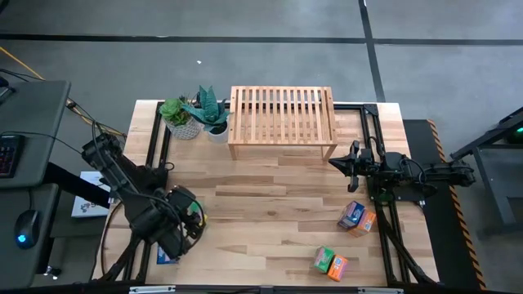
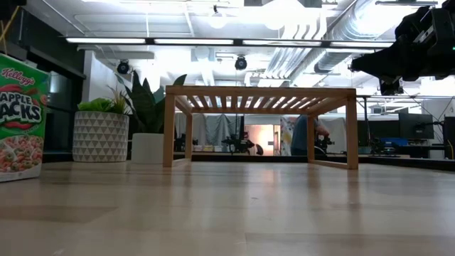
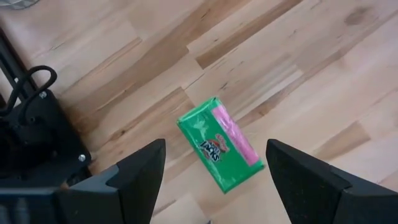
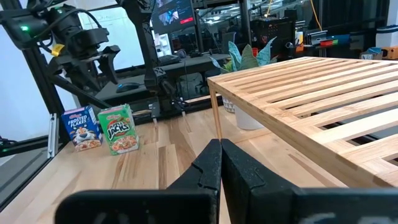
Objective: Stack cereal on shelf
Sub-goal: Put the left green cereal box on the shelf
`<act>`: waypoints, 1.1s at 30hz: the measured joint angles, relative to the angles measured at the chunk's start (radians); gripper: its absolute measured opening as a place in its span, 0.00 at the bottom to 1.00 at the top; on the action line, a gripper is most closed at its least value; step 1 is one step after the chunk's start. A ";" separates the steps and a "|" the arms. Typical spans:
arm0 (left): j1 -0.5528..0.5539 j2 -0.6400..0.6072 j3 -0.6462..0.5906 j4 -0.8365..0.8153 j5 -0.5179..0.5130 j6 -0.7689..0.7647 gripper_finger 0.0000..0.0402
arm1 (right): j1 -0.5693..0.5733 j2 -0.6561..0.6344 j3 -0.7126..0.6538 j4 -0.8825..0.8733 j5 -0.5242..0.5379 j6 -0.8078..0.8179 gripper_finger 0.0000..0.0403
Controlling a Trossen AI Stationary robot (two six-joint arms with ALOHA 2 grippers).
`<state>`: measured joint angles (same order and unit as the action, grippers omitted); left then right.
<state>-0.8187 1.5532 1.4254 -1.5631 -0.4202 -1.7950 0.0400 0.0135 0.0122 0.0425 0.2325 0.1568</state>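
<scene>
- Looking down from the high view, I see the shelf (image 1: 282, 121) at the table's (image 1: 270, 212) far edge, its slatted top bare, with two potted plants (image 1: 194, 116) just beside its left end. My left gripper (image 1: 181, 233) hangs over the table's near-left corner, above a blue box (image 1: 167, 256) that only partly shows beneath it. My right gripper (image 1: 353, 163) sits near the shelf's right front leg. A blue and orange pair (image 1: 357, 216) lies at the right edge; a green and orange pair (image 1: 330, 262) lies near the front edge.
- Low view: a green cereal box (image 2: 21, 117) stands upright at the left, reading "Kellogg's" and part of "APPLE JACKS". The shelf (image 2: 260, 96) stands beyond, and a person shows in the room behind it.
- Left wrist view: my left fingers (image 3: 314, 180) are spread wide above the green box (image 3: 219, 143), not touching it; "JACKS" is legible.
- Right wrist view: my right fingers (image 4: 219, 171) are pressed together, holding nothing, beside the shelf (image 4: 323, 93). Across the table stand a blue "FROSTED FLAKES" box (image 4: 81, 127) and the green "JACKS" box (image 4: 119, 128), side by side under the left arm.
</scene>
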 joint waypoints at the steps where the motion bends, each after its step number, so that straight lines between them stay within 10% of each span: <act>1: 0.004 0.000 0.000 0.000 -0.001 0.002 0.67 | 0.000 0.000 0.000 0.000 0.000 0.000 0.00; 33: -0.014 0.114 -0.056 0.067 -0.029 -0.157 0.75 | 0.000 0.000 0.000 0.000 0.000 0.000 0.00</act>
<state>-0.8329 1.6668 1.3695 -1.4956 -0.4490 -1.9521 0.0400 0.0137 0.0120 0.0429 0.2325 0.1568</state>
